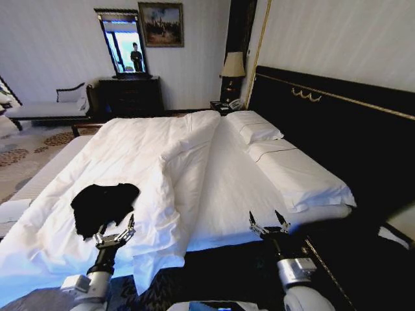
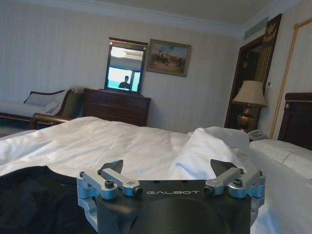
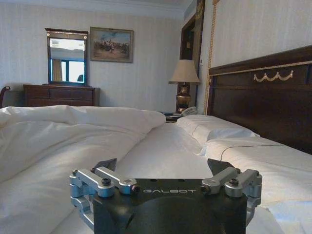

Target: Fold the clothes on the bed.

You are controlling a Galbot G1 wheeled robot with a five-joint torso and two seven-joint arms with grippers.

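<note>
1. Black T-shirt [image 1: 104, 206] lies crumpled on the white duvet [image 1: 155, 162] at the bed's [image 1: 227, 188] near-left corner, not yet folded.
2. Left gripper [image 1: 115, 233] hovers just at its near edge, jaws wide.
3. Right gripper [image 1: 269, 225] sits well apart over the bare sheet, jaws wide.
4. You should pinch fabric only, not duvet, and spread the shirt flat first.

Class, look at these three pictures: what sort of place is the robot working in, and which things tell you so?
Most likely a hotel bedroom. A large bed with white bedding and a dark headboard, a bedside lamp, and a dresser with a mirror all point to it.
</note>
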